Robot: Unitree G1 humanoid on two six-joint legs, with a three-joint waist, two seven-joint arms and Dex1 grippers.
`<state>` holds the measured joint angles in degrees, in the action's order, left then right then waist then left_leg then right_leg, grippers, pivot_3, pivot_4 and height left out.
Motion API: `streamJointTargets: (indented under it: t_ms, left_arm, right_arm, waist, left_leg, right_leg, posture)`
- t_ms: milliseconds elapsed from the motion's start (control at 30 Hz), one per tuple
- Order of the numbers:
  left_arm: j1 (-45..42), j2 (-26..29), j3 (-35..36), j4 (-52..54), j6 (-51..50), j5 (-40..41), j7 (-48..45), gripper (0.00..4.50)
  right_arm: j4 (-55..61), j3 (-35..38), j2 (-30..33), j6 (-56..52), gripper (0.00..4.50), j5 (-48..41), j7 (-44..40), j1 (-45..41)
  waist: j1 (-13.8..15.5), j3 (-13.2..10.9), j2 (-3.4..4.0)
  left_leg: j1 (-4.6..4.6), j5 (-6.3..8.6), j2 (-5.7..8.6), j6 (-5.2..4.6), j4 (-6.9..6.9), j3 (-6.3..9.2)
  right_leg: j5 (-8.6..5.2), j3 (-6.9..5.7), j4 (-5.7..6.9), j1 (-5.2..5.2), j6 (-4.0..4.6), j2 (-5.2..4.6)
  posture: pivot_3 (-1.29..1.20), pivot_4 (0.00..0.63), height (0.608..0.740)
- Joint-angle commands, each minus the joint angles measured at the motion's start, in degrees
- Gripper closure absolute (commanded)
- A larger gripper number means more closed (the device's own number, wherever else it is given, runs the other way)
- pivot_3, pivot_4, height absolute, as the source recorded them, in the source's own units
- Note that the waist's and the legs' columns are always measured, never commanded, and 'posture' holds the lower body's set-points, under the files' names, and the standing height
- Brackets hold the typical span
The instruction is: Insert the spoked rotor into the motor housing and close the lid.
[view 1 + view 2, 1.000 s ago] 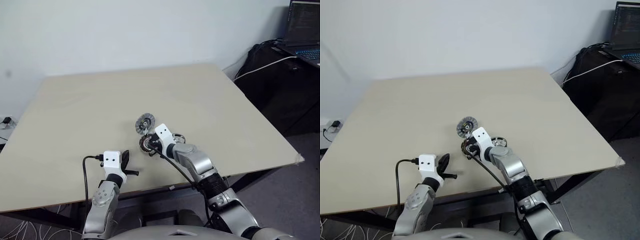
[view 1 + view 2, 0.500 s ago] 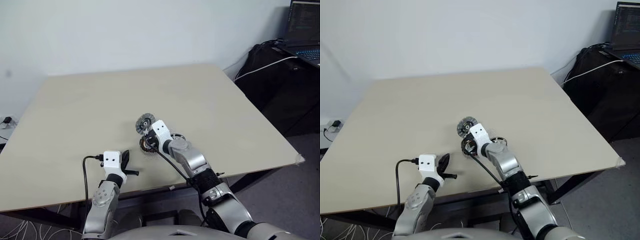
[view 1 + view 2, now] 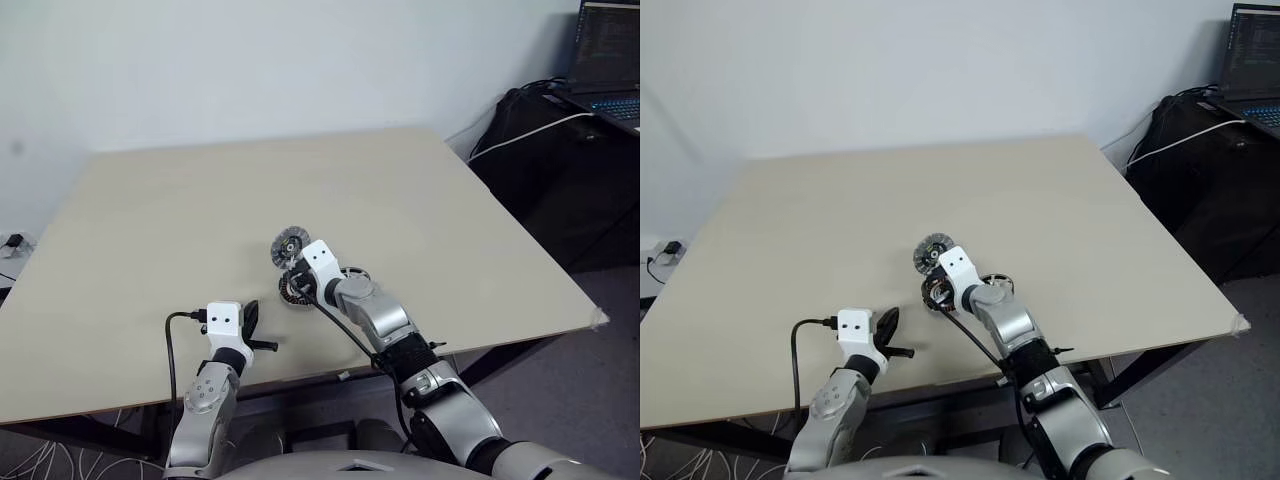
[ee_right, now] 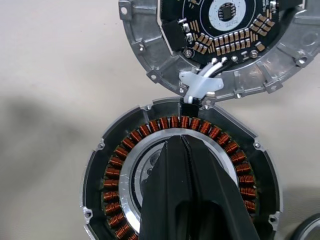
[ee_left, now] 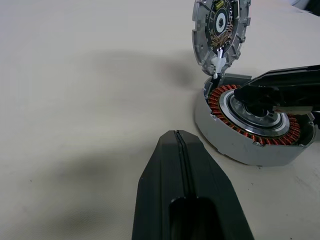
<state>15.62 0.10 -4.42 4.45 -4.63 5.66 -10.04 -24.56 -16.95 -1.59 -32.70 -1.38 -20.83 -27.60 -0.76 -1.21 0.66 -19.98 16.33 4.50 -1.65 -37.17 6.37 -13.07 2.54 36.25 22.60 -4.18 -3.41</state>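
The motor housing (image 4: 107, 192), a round base with copper windings around a silvery centre, lies on the table's near middle. Its lid (image 4: 145, 60), circuit-board face showing, stands open behind it, joined by white wires. My right gripper (image 4: 179, 142) is shut and empty, its tips over the housing's silvery centre. The spoked rotor (image 3: 354, 272) lies just right of the housing, partly hidden by my right wrist; its dark rim (image 4: 311, 231) shows beside the housing. My left gripper (image 5: 176, 137) is shut and empty, low over the table, left of the housing (image 5: 225, 142) and nearer the front edge.
The beige table (image 3: 200, 200) ends close behind both wrists at its front edge. A black cable (image 3: 170, 345) loops off my left wrist. Past the table's right side stand a dark desk with a laptop (image 3: 608, 60), a black bag and a white cable (image 3: 520, 133).
My right forearm has swung a little leftward and the wrist has tilted, while its shut tips stay over the housing. The left arm has not moved.
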Motion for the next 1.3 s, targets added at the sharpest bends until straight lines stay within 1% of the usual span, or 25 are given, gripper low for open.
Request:
streamJointTargets:
  t_ms: [33, 200, 567, 733, 867, 933, 1033, 1167, 1267, 1300]
  left_arm:
    - [-0.67, -0.13, -0.23, 0.3, 0.68, 0.43, -0.27, 4.5]
    - [-0.69, 0.0, -0.2, 0.32, 0.55, 0.51, -0.35, 4.5]
    - [-0.62, -0.27, -0.09, 0.35, 0.73, 0.48, 0.1, 4.5]
    - [-0.71, -0.32, -0.06, 0.2, 0.87, 0.49, 0.11, 4.5]
    - [-0.82, -0.3, -0.12, 0.04, 0.91, 0.52, -0.05, 4.5]
    - [-0.69, -0.33, -0.09, -0.02, 1.11, 0.59, -0.08, 4.5]
    - [-0.48, -0.41, 0.01, 0.0, 1.2, 0.73, -0.06, 4.5]
    - [-0.21, -0.56, 0.0, 0.15, 1.03, 0.91, -0.08, 4.5]
    - [-0.07, -0.54, -0.02, 0.11, 0.76, 1.14, -0.33, 4.5]
    - [0.0, -0.5, -0.02, 0.12, 0.72, 1.21, -0.39, 4.5]
  right_arm:
    - [3.64, 1.28, -0.64, 2.19, 4.47, -1.03, -0.68, 0.23]
    - [5.37, 2.18, -1.36, 2.52, 4.47, -2.05, -0.69, 0.12]
    - [-0.04, 0.85, -1.35, 1.53, 4.47, 0.68, 0.51, -0.5]
    - [0.35, 0.89, -1.16, 0.68, 4.47, 1.48, 1.04, -0.2]
    - [5.14, 2.11, -0.66, 2.23, 4.47, 0.12, 0.3, 1.43]
    - [11.21, 3.35, 0.65, 2.86, 4.47, -0.98, -0.34, 3.49]
    - [16.87, 4.41, 2.45, 2.81, 4.47, -1.49, -0.34, 5.64]
    - [25.52, 11.72, 5.64, 0.42, 4.47, -4.16, 2.27, 9.44]
    - [30.01, 18.47, 8.0, -2.13, 3.89, -6.36, 4.59, 12.77]
    - [31.04, 19.69, 8.44, -2.78, 3.55, -6.85, 5.06, 13.53]
  waist:
    - [0.0, 0.0, 0.0]
    - [0.0, 0.0, 0.0]
    - [-0.01, 0.01, 0.03]
    - [0.0, 0.03, 0.05]
    - [0.03, 0.03, 0.04]
    - [0.1, 0.02, 0.05]
    - [0.11, 0.02, 0.04]
    - [0.26, 0.02, 0.04]
    - [0.32, 0.02, 0.03]
    - [0.34, 0.02, 0.03]
  left_leg:
    - [0.0, 0.0, 0.0, 0.0, 0.0, 0.0]
    - [0.0, 0.0, 0.0, 0.0, 0.0, 0.0]
    - [0.02, -0.01, 0.0, 0.02, 0.0, 0.0]
    - [0.06, -0.02, 0.0, 0.04, 0.0, 0.0]
    - [0.07, -0.04, 0.0, 0.05, -0.01, 0.0]
    - [0.04, -0.03, 0.0, 0.05, -0.01, 0.01]
    - [0.03, -0.03, 0.01, 0.04, -0.01, 0.02]
    - [0.03, -0.03, 0.01, 0.04, -0.02, 0.04]
    - [0.03, -0.03, 0.01, 0.04, -0.03, 0.02]
    - [0.02, -0.02, 0.01, 0.04, -0.03, 0.03]
  right_leg:
    - [0.0, 0.0, 0.0, 0.0, 0.0, 0.0]
    - [0.0, 0.0, 0.02, 0.01, 0.0, 0.0]
    - [-0.01, 0.01, 0.06, 0.01, 0.02, 0.0]
    - [-0.02, 0.01, 0.12, -0.01, 0.04, 0.0]
    - [-0.03, 0.01, 0.15, -0.01, 0.05, 0.0]
    - [-0.03, 0.0, 0.14, 0.0, 0.05, 0.0]
    - [-0.03, 0.0, 0.13, 0.01, 0.05, -0.02]
    - [-0.04, -0.02, 0.13, -0.02, 0.04, -0.02]
    - [-0.05, -0.02, 0.12, -0.04, 0.03, -0.02]
    - [-0.05, -0.02, 0.11, -0.04, 0.02, -0.03]
  posture:
    - [0.0, 0.0, 0.74]
    - [0.0, 0.0, 0.74]
    - [0.0, 0.0, 0.74]
    - [0.0, 0.0, 0.74]
    - [0.0, 0.0, 0.74]
    - [0.0, 0.0, 0.74]
    - [0.0, 0.0, 0.74]
    - [0.0, 0.0, 0.74]
    - [0.0, 0.0, 0.74]
    - [0.0, 0.0, 0.74]
